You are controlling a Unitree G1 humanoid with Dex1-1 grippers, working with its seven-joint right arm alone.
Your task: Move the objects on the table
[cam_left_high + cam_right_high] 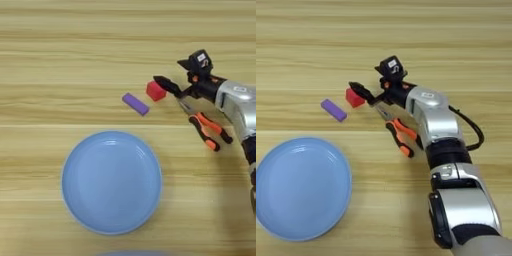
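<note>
Gripper [167, 85] sits right at the small red cube [155, 91], black fingertip at the cube's 12 o'clock side, touching or just shy of it. One finger reads clearly; the other is lost against the wrist housing, so I cannot tell whether the fingers are apart or together, or whether anything is pinched.

Cube sits on the wooden table [60, 50], upper centre-right. Flat purple block [135, 104] is near it at about 8 o'clock, lying diagonally, not touching. Orange-handled pliers [206, 128] lie at the cube's 4 o'clock, jaws pointing up toward the gripper, partly under the silver forearm [433, 117]. Light-blue plate [112, 182] is well apart at 7 o'clock, nothing in it. No blue tube visible in either view.

Risks, my read:
- Approach is low and sideways. If the finger pushes rather than straddles, the cube slides toward 7 o'clock and may bump the purple block.
- Small cube, shallow bite: an edge or corner grip could squirt it out on closing or lifting.
- Forearm hangs just above the pliers; dropping the wrist or sweeping back could drag them.
- A carry toward the plate passes over the purple block; too little lift clips it.
</note>
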